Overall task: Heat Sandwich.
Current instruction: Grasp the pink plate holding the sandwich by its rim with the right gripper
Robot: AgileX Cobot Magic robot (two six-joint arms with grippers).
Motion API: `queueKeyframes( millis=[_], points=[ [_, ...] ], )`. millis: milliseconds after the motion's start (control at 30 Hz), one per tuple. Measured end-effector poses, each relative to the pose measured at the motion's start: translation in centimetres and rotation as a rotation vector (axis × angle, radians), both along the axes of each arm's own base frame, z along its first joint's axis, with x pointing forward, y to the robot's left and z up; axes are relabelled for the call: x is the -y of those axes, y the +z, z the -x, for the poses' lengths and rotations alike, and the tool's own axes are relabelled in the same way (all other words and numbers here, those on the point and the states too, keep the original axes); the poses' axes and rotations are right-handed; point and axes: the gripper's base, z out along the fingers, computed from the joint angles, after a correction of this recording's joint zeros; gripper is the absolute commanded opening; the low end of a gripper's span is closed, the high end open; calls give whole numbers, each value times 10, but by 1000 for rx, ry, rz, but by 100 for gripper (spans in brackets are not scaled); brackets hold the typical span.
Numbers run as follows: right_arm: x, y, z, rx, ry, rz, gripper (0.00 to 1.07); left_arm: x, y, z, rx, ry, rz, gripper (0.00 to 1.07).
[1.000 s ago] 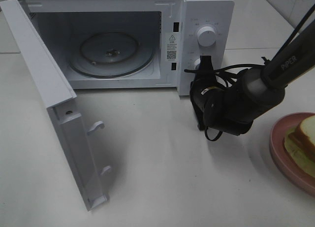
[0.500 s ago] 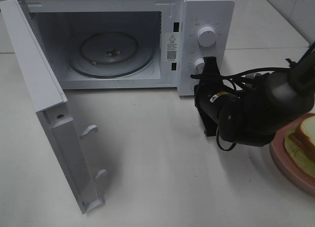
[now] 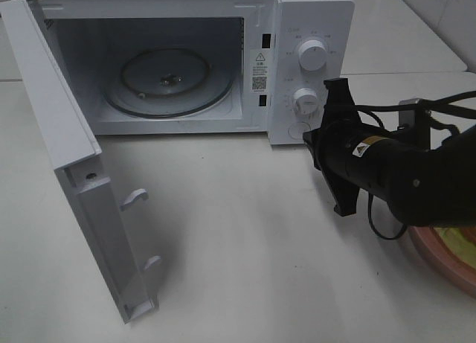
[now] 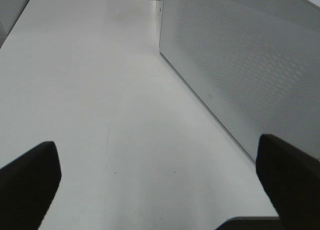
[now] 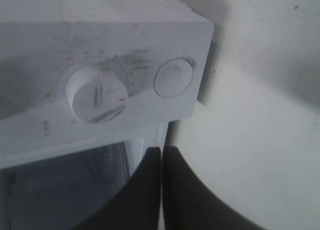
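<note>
Microwave (image 3: 312,30) with door (image 3: 104,231) swung wide and glass turntable (image 3: 167,79) in view. The right gripper (image 5: 161,151) is being held with its fingers pressed together, just before the lower dial (image 5: 97,96); the left gripper (image 4: 155,152) is being held spread wide over the table (image 4: 100,90), beside a white perforated panel (image 4: 240,65); the sandwich (image 3: 460,236) is resting on the pink plate (image 3: 435,255) — largely hidden by the right arm.
</note>
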Motion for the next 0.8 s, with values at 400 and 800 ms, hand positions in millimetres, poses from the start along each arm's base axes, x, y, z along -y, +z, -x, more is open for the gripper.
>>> queueKeyframes(
  millis=[400, 800],
  points=[
    [-3, 31, 32, -86, 473, 417, 3, 0, 0, 0, 0, 0, 0, 100],
    [2, 46, 63, -42, 1044, 864, 6, 0, 0, 0, 0, 0, 0, 100]
  ],
)
